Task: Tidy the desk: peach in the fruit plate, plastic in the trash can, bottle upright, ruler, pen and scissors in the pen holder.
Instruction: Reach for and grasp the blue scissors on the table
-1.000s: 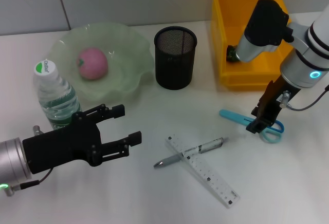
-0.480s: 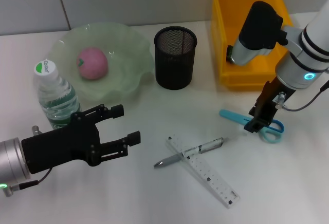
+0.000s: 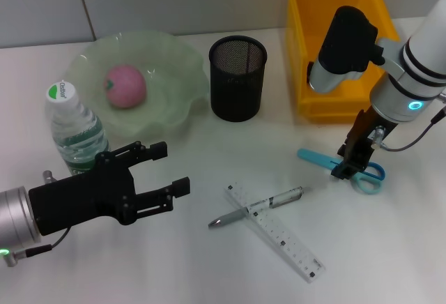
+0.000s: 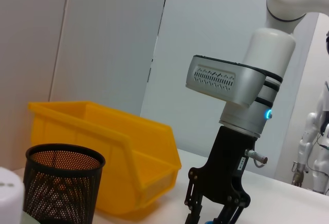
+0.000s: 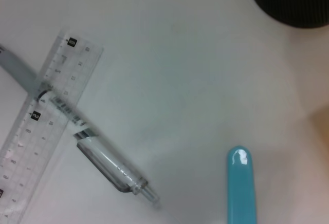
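Right hand is down over the blue-handled scissors lying flat on the white tabletop, fingers clamped at the handle end. Left hand hovers released near the upright clear plastic water bottle. Silver pen lies across the clear plastic ruler.

light: bright, even, from overhead | shadows: soft beneath my arms | glare: on scissors sheath | blur: slight in my right wrist view
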Controlling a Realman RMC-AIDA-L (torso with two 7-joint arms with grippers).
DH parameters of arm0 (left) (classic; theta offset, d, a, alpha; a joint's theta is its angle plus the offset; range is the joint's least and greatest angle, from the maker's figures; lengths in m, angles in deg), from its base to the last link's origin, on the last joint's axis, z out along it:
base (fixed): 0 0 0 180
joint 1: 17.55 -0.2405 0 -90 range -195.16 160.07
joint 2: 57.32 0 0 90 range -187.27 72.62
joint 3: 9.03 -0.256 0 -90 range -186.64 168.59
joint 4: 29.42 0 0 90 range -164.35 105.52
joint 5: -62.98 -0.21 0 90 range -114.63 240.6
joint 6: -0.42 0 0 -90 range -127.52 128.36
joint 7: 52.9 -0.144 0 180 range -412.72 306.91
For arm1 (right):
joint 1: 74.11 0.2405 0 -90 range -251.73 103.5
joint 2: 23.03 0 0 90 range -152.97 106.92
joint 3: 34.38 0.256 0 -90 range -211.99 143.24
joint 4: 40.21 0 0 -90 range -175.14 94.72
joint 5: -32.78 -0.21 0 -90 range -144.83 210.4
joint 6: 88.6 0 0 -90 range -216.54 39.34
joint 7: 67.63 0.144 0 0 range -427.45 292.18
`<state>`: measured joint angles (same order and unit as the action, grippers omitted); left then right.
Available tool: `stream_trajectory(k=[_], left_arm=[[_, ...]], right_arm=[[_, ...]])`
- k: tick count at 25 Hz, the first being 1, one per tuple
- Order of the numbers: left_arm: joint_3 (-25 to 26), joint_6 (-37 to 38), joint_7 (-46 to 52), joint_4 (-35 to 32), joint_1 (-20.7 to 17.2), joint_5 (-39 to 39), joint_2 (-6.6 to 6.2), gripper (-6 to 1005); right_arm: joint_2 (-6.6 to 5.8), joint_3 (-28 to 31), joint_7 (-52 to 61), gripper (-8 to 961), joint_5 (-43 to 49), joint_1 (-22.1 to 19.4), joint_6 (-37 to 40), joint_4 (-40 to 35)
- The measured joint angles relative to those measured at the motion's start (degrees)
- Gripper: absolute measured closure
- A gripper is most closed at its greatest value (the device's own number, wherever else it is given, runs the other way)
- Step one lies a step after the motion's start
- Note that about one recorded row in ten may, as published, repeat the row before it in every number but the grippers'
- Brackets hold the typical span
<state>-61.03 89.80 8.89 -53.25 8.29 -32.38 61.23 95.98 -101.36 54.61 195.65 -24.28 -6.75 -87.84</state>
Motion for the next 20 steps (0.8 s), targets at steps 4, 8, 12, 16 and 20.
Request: stream_trajectory(k=[4,8,12,16,20], left_arm=[[0.22,0.0,0.07,0.02,0.0,0.0,-0.06,197],[0.33,0.0,0.08,0.02,0.0,0.0,-0.08,198],[0.33,0.0,0.1,0.02,0.05,0.0,-0.09,198],[0.3,0.0,0.51,-0.11,0.12,0.0,-0.09,198],[0.23,0.0,0.53,-0.14,0.17,0.0,-0.08,198]], right_arm=[[0.0,-0.1,0.01,532,0.0,0.0,-0.02,0.0],[0.0,-0.17,0.02,533,0.0,0.0,-0.03,0.1],[0.0,-0.2,0.0,532,0.0,0.0,-0.06,0.67],[0.0,-0.2,-0.02,558,0.0,0.0,-0.11,0.78],[0.0,-0.18,-0.14,592,-0.01,0.0,-0.11,0.79]])
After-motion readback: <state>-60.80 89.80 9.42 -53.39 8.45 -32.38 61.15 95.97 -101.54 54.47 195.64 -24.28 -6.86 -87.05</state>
